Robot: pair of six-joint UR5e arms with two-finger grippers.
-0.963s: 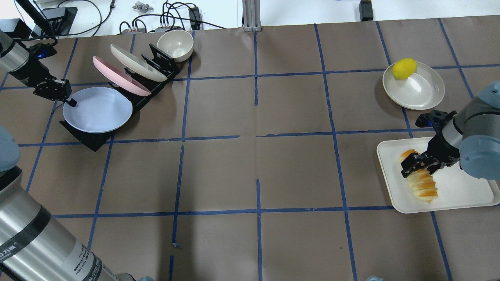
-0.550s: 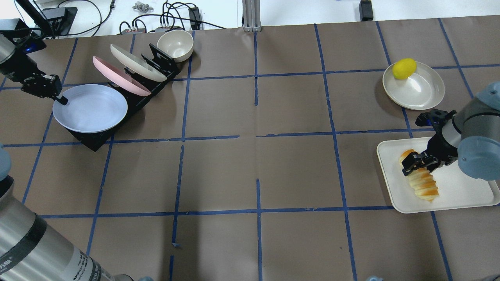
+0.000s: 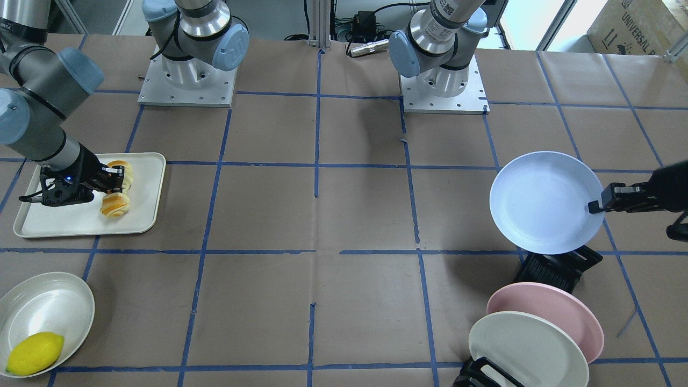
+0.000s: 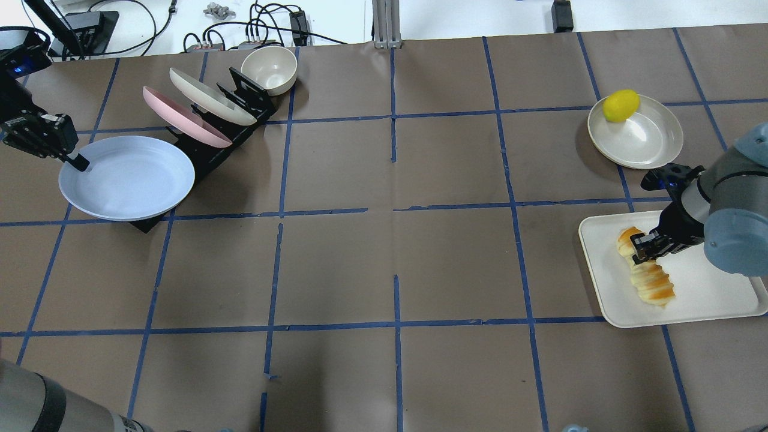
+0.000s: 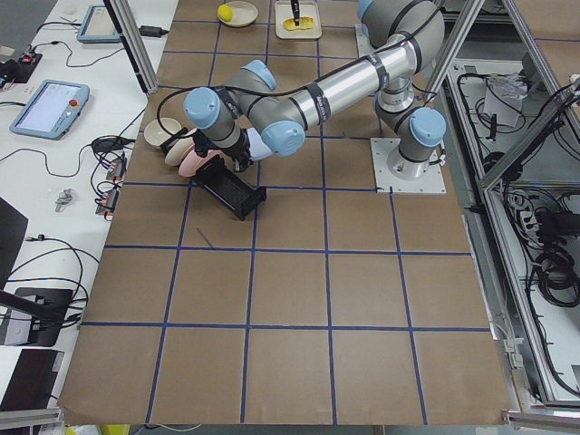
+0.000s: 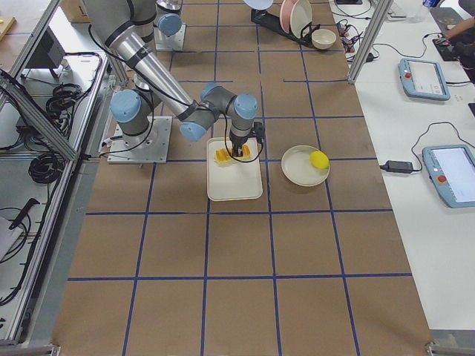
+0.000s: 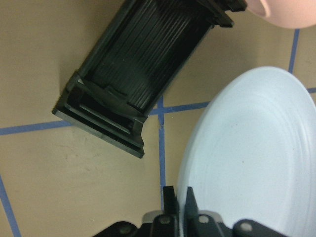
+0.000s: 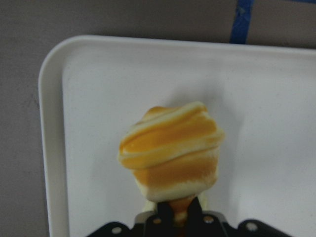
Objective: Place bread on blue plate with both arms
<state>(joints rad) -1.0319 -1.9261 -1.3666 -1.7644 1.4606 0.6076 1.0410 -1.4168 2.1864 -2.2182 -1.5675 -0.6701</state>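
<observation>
My left gripper [image 4: 75,161] is shut on the left rim of the pale blue plate [image 4: 129,180] and holds it, tilted, above the near end of the black rack. The left wrist view shows the fingers [image 7: 170,197] pinching the plate's [image 7: 252,168] rim. My right gripper [image 4: 639,247] is closing on the striped bread [image 4: 651,282] on the white tray [image 4: 708,294]. The right wrist view shows the bread [image 8: 170,153] end-on just beyond the jaws, over the tray. I cannot tell whether the bread is lifted.
A pink plate [image 4: 183,117] and a cream-white plate [image 4: 210,96] stand in the black rack [image 4: 210,157], with a cream bowl [image 4: 270,69] behind it. A yellow lemon [image 4: 621,105] lies on a cream plate [image 4: 645,141] beyond the tray.
My left gripper has drawn the blue plate left, off the rack. My right gripper has shifted slightly and stays on the bread.
</observation>
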